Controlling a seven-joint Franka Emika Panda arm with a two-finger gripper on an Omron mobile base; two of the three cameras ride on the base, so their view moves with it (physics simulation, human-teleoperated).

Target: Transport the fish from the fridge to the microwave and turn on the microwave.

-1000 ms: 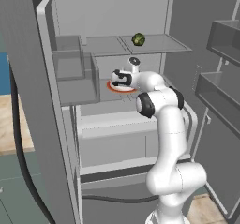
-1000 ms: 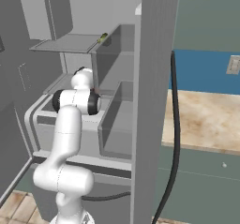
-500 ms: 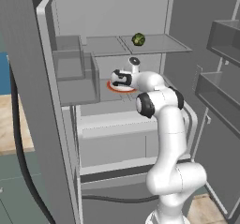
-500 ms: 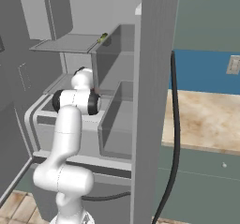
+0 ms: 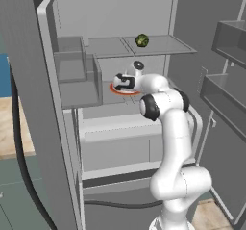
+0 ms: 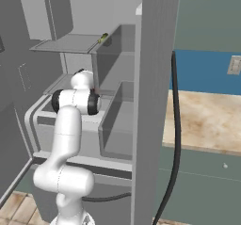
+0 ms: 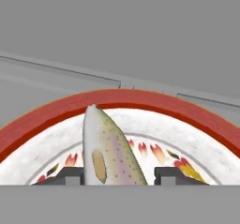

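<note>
The fish (image 7: 112, 157), slender, pale and speckled, lies on a white plate with a red-orange rim (image 7: 122, 103) on a shelf inside the open fridge (image 5: 29, 80). In the hand view my gripper (image 7: 119, 176) straddles the fish, its dark fingertips (image 7: 70, 175) on either side, not shut on it. From the left base view the gripper (image 5: 121, 83) sits low over the plate (image 5: 127, 92) on the middle shelf. The microwave is out of view.
A dark green ball (image 5: 141, 40) rests on the glass shelf above the plate. Clear door bins (image 5: 72, 75) stand just left of the hand. Pale drawers (image 5: 120, 137) lie below the shelf. The fridge door edge (image 6: 150, 101) rises to the right of the arm.
</note>
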